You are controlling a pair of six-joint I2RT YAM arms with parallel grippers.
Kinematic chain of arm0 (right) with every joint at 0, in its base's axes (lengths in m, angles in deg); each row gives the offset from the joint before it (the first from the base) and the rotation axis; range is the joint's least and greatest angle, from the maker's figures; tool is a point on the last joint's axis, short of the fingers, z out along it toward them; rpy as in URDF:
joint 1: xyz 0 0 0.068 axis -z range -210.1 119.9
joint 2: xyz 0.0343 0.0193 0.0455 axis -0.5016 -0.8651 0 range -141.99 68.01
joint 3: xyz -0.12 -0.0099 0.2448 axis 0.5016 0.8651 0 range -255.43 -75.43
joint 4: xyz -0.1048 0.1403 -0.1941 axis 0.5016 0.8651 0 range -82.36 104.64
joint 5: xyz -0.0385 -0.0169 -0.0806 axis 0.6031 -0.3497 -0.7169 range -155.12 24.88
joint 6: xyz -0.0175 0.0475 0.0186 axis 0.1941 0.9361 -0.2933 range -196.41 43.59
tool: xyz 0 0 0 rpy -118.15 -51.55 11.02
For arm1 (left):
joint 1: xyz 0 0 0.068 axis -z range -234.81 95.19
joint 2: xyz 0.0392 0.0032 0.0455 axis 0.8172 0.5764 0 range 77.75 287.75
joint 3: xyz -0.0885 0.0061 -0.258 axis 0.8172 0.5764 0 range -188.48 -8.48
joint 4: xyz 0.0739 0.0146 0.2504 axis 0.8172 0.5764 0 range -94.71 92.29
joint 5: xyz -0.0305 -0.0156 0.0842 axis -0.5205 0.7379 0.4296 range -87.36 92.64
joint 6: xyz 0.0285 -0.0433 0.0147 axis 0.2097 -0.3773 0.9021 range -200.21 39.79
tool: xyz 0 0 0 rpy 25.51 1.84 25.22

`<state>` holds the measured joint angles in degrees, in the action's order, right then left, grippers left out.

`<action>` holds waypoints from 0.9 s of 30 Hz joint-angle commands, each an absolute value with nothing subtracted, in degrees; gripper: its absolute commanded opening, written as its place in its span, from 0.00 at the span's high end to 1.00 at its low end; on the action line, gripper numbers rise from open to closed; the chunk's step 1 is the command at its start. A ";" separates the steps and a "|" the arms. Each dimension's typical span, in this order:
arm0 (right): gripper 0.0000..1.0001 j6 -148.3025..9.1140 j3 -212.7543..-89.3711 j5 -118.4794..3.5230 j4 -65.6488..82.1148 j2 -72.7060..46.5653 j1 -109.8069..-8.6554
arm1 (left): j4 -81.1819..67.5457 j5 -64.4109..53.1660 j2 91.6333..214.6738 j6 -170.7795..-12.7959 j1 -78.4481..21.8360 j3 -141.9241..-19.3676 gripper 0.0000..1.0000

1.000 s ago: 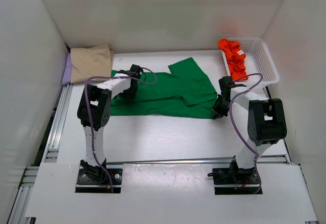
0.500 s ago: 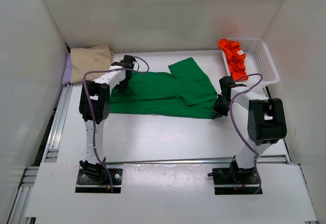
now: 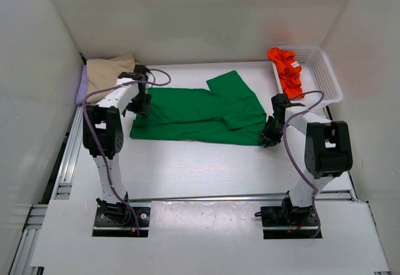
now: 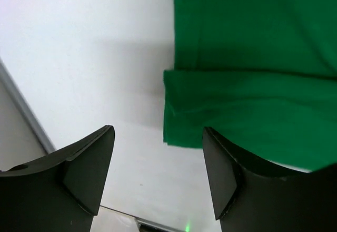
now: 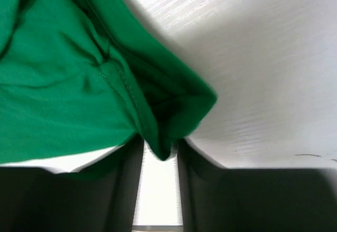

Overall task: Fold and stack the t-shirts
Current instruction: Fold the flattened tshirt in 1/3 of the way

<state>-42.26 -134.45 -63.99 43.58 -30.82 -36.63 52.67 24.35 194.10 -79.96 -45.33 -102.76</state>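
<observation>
Green shirt [image 3: 200,115], half-folded, flat on the bench [image 3: 206,162]; left fingers [image 4: 87,163] spread wide and empty over its left hem, right fingers [image 5: 221,195] narrowly parted about its right corner, grip unclear. Next fold likely wants both corners pinched evenly, hems aligned. White bench, white walls [image 3: 187,12]; tan shirt [image 3: 111,75] far-left, orange shirt [image 3: 286,70] over basket [image 3: 325,75] far-right.

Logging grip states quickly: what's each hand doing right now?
Left hand: open, holding nothing, beside the green t-shirt.
Right hand: nearly closed, a corner of the green t-shirt between its fingers; actual grip cannot be told.
</observation>
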 commanded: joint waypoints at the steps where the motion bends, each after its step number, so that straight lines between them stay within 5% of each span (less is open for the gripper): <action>1: 0.58 -43.80 -133.52 -64.94 45.25 -28.41 -36.08 | 63.66 9.17 191.21 -80.21 -52.59 -104.90 0.22; 7: 0.45 -42.58 -131.33 -61.69 42.00 -25.07 -36.08 | 58.57 -1.74 189.72 -80.21 -57.43 -96.46 0.19; 17: 0.39 -36.95 -132.64 -64.14 40.68 -27.69 -34.24 | 55.40 -8.00 196.04 -80.21 -57.44 -98.29 0.20; 20: 0.52 -35.37 -133.17 -65.20 40.68 -30.33 -33.62 | 55.40 -10.11 196.84 -80.21 -57.44 -98.30 0.33; 25: 0.90 -34.84 -133.17 -65.21 40.68 -31.92 -33.09 | 55.40 -10.10 196.76 -80.21 -58.49 -95.75 0.90; 27: 1.00 -34.31 -131.34 -65.73 40.68 -30.61 -32.57 | 55.40 -10.11 195.53 -80.21 -59.11 -93.65 0.90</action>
<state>-35.09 -132.73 -62.94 40.98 -30.12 -33.22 56.19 -8.87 198.04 -80.46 -58.07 -95.70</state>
